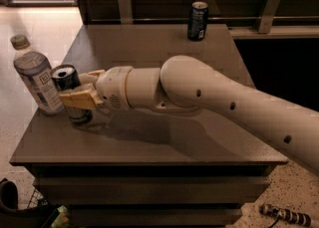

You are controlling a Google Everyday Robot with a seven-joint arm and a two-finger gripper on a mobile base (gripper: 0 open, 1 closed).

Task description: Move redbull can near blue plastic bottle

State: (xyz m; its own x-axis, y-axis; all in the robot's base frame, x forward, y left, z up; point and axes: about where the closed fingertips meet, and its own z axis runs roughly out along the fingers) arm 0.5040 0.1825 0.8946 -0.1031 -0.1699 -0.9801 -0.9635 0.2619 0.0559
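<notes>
The redbull can point(66, 78) stands upright on the dark table point(164, 142) near its left edge, its silver top showing. My gripper point(78, 91) is shut on the can, with one tan finger point(79, 99) in front of it and the other behind. The blue plastic bottle point(35, 75), clear with a grey-tan cap and a white-and-blue label, stands upright just left of the can, with a small gap or a light touch between them. My white arm reaches in from the right across the table.
A wider dark navy can point(198, 20) stands at the table's far edge, right of centre. A wooden wall with metal brackets point(269, 8) runs behind the table. The table's left edge is right beside the bottle. A light floor lies to the left.
</notes>
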